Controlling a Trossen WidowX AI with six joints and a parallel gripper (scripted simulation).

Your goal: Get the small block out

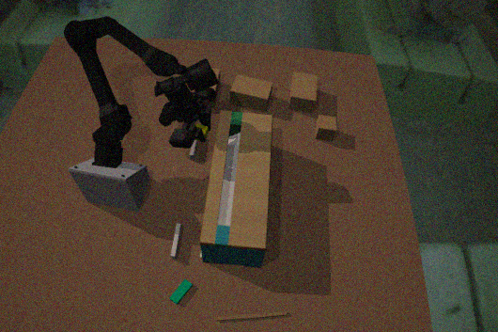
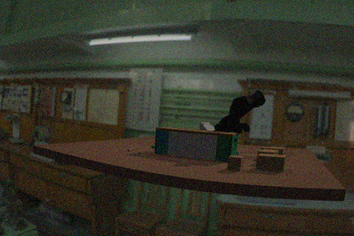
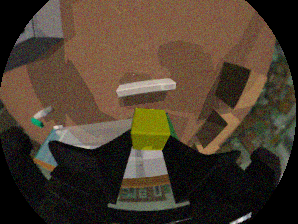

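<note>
Raised beside the long tan box (image 1: 251,179), near its green end: gripper (image 1: 198,133) with jaws pinching a small yellow block (image 3: 149,128).

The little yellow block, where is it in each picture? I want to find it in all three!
Top: the yellow block is pinched in the black gripper, just left of the long box's green end.
Exterior: not visible; the arm's lower part is hidden behind the box.
Wrist: the block sits at the picture's middle, between the dark fingers, above the table.
Shared landmark: the long tan box with its green end.
</note>
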